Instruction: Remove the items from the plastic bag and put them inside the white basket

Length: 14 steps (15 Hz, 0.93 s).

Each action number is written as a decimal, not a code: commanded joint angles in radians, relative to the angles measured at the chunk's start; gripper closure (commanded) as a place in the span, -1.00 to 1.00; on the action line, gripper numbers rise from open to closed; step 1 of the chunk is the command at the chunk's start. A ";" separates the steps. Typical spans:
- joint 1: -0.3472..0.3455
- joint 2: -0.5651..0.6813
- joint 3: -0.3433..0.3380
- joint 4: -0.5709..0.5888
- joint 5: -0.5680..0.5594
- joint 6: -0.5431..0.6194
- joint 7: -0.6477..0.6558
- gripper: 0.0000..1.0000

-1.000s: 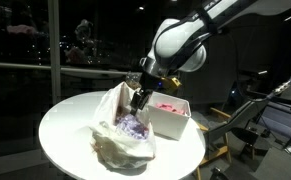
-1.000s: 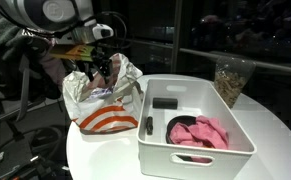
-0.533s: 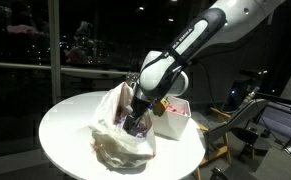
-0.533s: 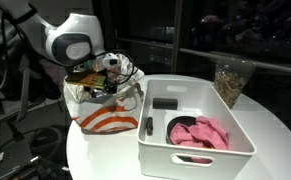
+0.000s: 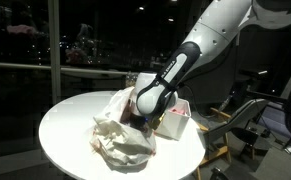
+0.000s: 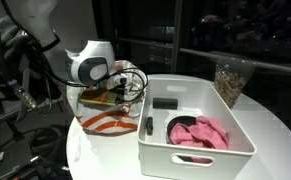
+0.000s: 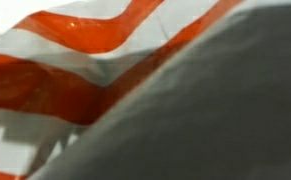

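The white plastic bag with orange stripes (image 5: pixel 120 140) (image 6: pixel 105 122) sits crumpled on the round white table, beside the white basket (image 6: pixel 225 150) (image 5: pixel 175 125). My arm reaches down into the bag's mouth; the gripper is buried inside it in both exterior views, so its fingers are hidden. The wrist view shows only striped bag plastic (image 7: pixel 75 60) and a blurred grey surface (image 7: pixel 215 110) very close to the lens. The basket holds a pink cloth (image 6: pixel 200 133), a dark flat object (image 6: pixel 165 103) and a black pen-like object (image 6: pixel 148 125).
The round white table (image 5: pixel 65 125) stands before dark windows. A clear jar with brownish contents (image 6: pixel 228 78) stands behind the basket. Equipment and a chair stand off the table's edge (image 5: pixel 250 125).
My arm has dropped from above the bag down into its opening. The bag is pressed flatter, and the purple item seen in it earlier is now covered.
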 commanded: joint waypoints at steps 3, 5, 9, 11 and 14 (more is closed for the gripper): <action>-0.054 -0.045 0.081 0.027 0.044 -0.074 0.030 0.28; -0.096 -0.086 0.116 0.036 0.128 -0.131 0.043 0.58; -0.168 -0.192 0.184 0.051 0.335 -0.294 -0.021 1.00; -0.156 -0.267 0.172 0.042 0.378 -0.354 -0.013 0.92; -0.117 -0.413 0.139 0.006 0.350 -0.389 0.035 0.93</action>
